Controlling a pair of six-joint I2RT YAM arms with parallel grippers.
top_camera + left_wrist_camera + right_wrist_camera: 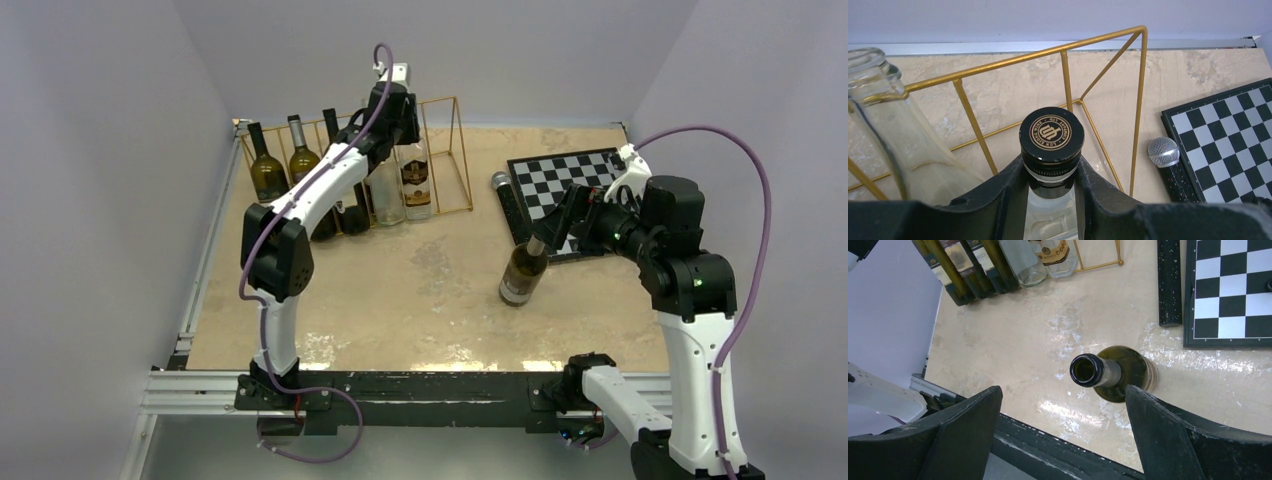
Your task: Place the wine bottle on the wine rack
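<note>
the rack (1063, 50) is thin gold wire bent into upright rectangular slots, set at the back left of a beige, marble-patterned table (400, 290). five bottles stand at it: three dark green bottles (267, 170) with paper labels, one clear bottle (898, 140) with an open mouth, and one capped bottle (1052, 132) of clear glass with a round black cap stamped in gold. the capped bottle is toward the rack's right end; the exact slot is hard to tell.

the left gripper (1052, 192) is clamped on the capped bottle's neck, its black fingers pressed to both sides just under the cap.

a sixth bottle, the green bottle (1128, 372), stands upright and uncorked on the table, well apart from the rack and just beside the near edge of one glossy black-and-white chessboard (570, 185). the right gripper (1063, 395) hangs over it with its fingers spread wide, touching nothing; the bottle's mouth shows between them.

one microphone (1164, 151), with a silver mesh head and a speckled black body, lies between the rack and the chessboard.
</note>
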